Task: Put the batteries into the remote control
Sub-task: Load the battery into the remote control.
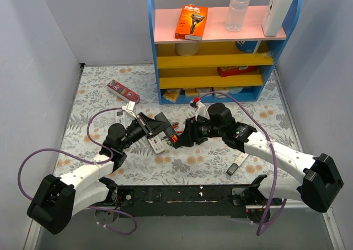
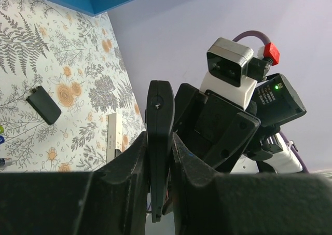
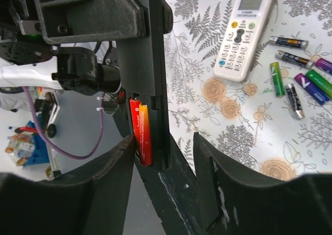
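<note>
My left gripper (image 1: 148, 126) (image 2: 160, 141) is shut on a black remote control (image 2: 160, 115), held on edge above the table. In the right wrist view the remote (image 3: 150, 64) shows its open battery bay with two red-orange batteries (image 3: 142, 134) lying side by side in it. My right gripper (image 1: 181, 139) (image 3: 163, 144) is open, its jaws either side of the remote's lower end, the left finger beside the batteries. Several loose batteries (image 3: 295, 84), green, purple and black, lie on the floral cloth next to a white remote (image 3: 246, 30) (image 1: 157, 145).
A blue shelf unit (image 1: 220, 32) stands at the back with an orange box (image 1: 191, 22) and bottles on top. A red box (image 1: 122, 90) lies at the back left. A small black cover (image 1: 236, 166) (image 2: 44, 104) lies near the middle of the table.
</note>
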Controlling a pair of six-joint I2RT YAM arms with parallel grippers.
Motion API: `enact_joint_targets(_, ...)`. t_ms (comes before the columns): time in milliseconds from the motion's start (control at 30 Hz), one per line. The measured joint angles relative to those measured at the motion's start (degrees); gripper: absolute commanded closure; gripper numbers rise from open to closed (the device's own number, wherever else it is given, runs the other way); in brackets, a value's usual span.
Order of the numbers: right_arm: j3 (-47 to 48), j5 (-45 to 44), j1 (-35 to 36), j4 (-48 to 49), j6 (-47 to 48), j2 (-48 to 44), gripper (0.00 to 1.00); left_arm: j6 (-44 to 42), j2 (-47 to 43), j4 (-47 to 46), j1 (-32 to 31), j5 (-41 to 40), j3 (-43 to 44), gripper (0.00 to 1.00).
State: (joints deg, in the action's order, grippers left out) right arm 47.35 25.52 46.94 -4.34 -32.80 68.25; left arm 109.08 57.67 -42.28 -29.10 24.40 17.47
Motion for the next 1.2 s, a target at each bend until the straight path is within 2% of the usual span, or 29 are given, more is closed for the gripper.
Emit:
enact_joint_targets(233,-4.09,4.26,-0.61,8.39,-3.96,0.00,0.70,0.22,0.33,-0.22,0.02,0.35,0.00,1.00)
enact_joint_targets(400,-7.06,7.02,-1.29,14.01,-7.17,-0.02,0.74,0.50,1.18,-1.09,0.02,1.07,0.00,1.00)
enact_joint_targets(500,-8.07,8.17,-1.75,16.68,-8.48,-0.02,0.74,0.68,1.57,-2.60,0.13,1.51,-0.02,1.00)
enact_joint_targets(733,-9.25,9.62,-2.36,21.27,-10.75,0.00,0.56,2.01,3.15,-7.19,0.35,2.43,-0.28,1.00)
enact_joint_targets(1200,-8.13,10.91,-2.67,24.11,-11.87,1.36,0.55,2.89,3.43,-11.10,0.55,3.48,-0.28,1.00)
